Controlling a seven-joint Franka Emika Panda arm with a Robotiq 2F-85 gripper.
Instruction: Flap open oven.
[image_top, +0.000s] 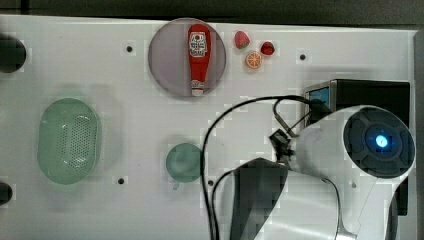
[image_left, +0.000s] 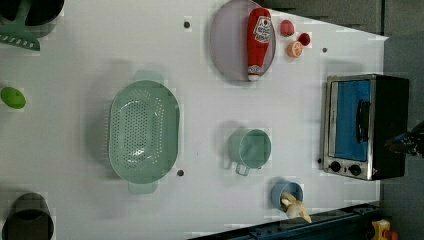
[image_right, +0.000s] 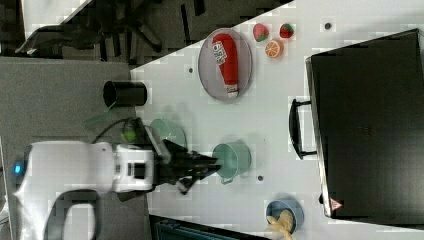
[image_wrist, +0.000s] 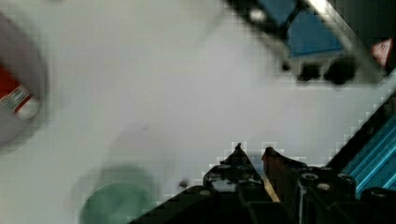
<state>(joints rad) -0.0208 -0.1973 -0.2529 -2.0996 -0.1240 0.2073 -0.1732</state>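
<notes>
gripper (image_wrist: 252, 150): fingertips nearly together, nothing between them
oven (image_wrist: 310, 35): blue glass door, two black knobs
cup (image_wrist: 116, 203): green, on white desk (image_wrist: 163, 70)

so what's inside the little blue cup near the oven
The blue cup holds a pale, tan object that sticks out past its rim; what it is can't be told. The cup's bottom is covered by it. The cup stands apart from the oven.

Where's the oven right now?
The oven sits at the left view's right table edge, door shut, right of the green cup.
</notes>
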